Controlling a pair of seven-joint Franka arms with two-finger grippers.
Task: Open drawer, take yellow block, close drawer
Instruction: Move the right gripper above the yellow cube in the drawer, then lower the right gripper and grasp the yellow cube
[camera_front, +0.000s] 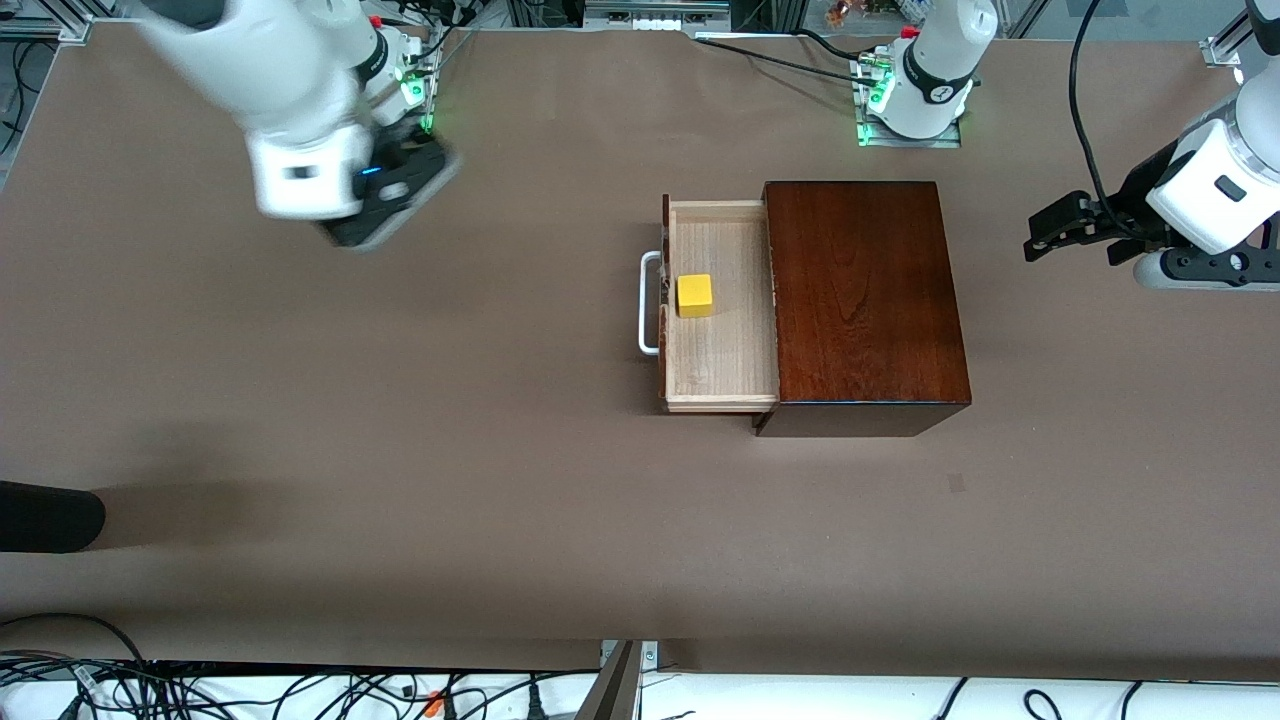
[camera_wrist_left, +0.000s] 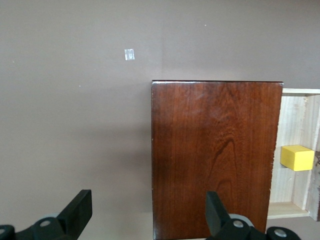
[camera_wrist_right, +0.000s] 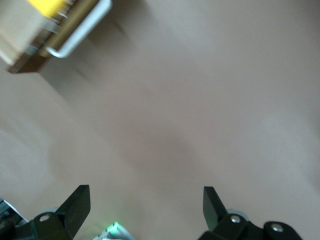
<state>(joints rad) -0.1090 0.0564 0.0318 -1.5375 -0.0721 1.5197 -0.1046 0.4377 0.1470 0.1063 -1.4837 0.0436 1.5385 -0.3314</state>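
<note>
Yellow block (camera_front: 694, 295) in open drawer (camera_front: 722, 350).

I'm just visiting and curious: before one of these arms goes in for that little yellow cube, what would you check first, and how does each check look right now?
1. The drawer is pulled out of the box: ok.
2. The yellow block lies uncovered in the tray, close to the drawer front: ok.
3. The left gripper is open, up over the box's edge at the left arm's end of the table: ok.
4. The right gripper is open, over bare table near its own base: ok.
5. Nothing is held in either gripper: ok.
6. The handle is free for closing: ok.
</note>
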